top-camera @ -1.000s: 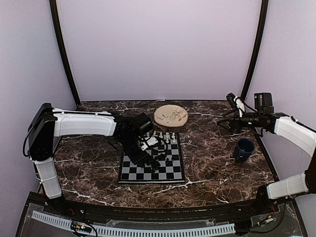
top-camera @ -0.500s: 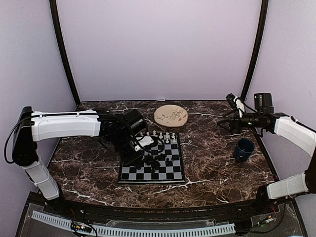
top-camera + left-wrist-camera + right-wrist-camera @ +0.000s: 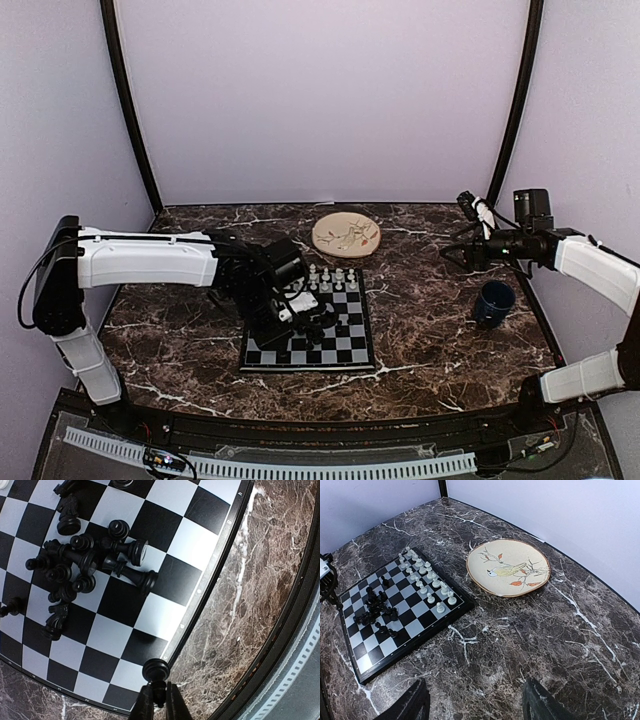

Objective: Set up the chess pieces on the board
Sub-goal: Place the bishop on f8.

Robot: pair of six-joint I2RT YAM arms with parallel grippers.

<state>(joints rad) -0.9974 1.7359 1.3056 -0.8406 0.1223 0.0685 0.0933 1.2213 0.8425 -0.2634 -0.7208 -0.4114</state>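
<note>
The chess pieces are tiny, hard and light, with round bases and narrow necks, so I judge they will tip or squirt out of a pinch easily (they look like glossy plastic). The place to take one is at the head or neck, from straight above and clear of its neighbours. My left end effector [image 3: 159, 694] is closed down narrow on a black pawn [image 3: 156, 670], pinching its top. The pawn's base is over a square in an edge row of the board [image 3: 200, 545], just beside the dark border, but I cannot tell whether it touches the square. The other black pieces [image 3: 85, 565] lie in a jumbled heap near the board's middle, several on their sides and touching, which I expect will make clean grabs awkward. The white pieces [image 3: 422, 575] stand upright in two rows along the board's far side. My right end effector [image 3: 475, 692] hangs over the bench [image 3: 545, 645], well apart from the board, with its fingers [image 3: 415, 705] spread fairly wide and nothing between them.
</note>
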